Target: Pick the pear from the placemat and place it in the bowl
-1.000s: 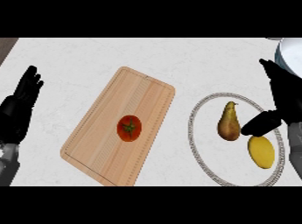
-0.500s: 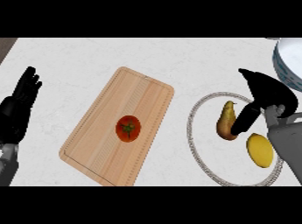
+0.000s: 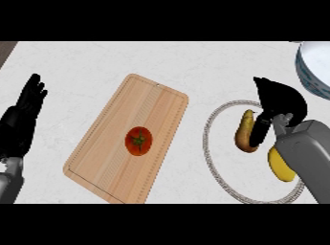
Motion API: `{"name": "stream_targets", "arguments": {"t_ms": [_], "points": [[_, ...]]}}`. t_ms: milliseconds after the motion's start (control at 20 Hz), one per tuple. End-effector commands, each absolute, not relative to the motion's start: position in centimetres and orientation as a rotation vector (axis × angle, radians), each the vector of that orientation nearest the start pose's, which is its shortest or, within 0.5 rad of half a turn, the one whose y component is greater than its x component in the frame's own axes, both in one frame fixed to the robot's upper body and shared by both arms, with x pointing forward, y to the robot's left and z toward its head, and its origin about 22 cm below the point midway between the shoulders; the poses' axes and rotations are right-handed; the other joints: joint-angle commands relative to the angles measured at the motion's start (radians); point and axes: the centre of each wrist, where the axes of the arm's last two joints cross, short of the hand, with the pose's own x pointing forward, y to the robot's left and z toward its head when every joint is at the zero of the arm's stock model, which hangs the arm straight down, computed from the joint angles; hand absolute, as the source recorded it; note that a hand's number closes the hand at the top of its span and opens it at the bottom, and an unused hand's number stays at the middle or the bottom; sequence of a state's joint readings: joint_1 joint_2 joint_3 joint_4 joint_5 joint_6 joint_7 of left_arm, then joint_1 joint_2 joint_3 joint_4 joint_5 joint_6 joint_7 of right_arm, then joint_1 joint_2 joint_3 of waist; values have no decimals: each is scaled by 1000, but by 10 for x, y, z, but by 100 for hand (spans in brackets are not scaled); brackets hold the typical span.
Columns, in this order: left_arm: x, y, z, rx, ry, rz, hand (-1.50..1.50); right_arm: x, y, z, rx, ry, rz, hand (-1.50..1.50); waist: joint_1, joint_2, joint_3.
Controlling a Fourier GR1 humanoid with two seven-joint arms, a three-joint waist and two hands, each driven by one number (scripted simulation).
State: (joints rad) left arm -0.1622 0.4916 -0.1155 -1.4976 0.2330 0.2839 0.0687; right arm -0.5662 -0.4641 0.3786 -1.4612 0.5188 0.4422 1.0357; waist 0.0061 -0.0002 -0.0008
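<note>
**Right hand now close to pear**

Moved in over placemat (image 3: 220,179) since a second ago; right hand (image 3: 280,101) holding thumb close to pear (image 3: 247,136), still lying on mat. Not lifted. Bowl (image 3: 323,69) top right. Left hand (image 3: 19,117) open, resting at left.

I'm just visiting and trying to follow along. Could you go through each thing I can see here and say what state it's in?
Pear: lying on the placemat, right hand close to it.
Lemon: lying on the placemat, partly hidden by the forearm.
Placemat: flat on the counter.
Tomato: sitting on the cutting board.
Cutting board: flat, angled.
Bowl: upright, nothing visible inside.
Right hand: close to the pear.
Left hand: open, resting.
</note>
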Motion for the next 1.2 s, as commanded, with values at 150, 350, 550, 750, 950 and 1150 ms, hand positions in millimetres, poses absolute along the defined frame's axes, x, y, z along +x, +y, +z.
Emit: {"name": "stream_targets", "arguments": {"t_ms": [150,350,550,750,950,1150], "points": [[258,310,50,327,-1558,-56,0,325,-198,109,-1045,-574,1012,-150,-2,-3,1],[283,294,61,346,-1571,-64,0,330,-185,84,-966,-522,1034,-150,-5,0,1],[270,310,53,338,-1567,-73,0,333,-201,80,-968,-497,1032,-150,-3,0,1],[281,319,62,314,-1575,-56,0,312,-196,63,-984,-508,1015,-150,-9,-1,1],[267,311,52,336,-1579,-68,0,320,-199,51,-1012,-519,1010,-150,-4,0,1],[276,302,60,344,-1573,-76,0,337,-197,38,-1012,-506,1009,-150,-1,1,1]]}}
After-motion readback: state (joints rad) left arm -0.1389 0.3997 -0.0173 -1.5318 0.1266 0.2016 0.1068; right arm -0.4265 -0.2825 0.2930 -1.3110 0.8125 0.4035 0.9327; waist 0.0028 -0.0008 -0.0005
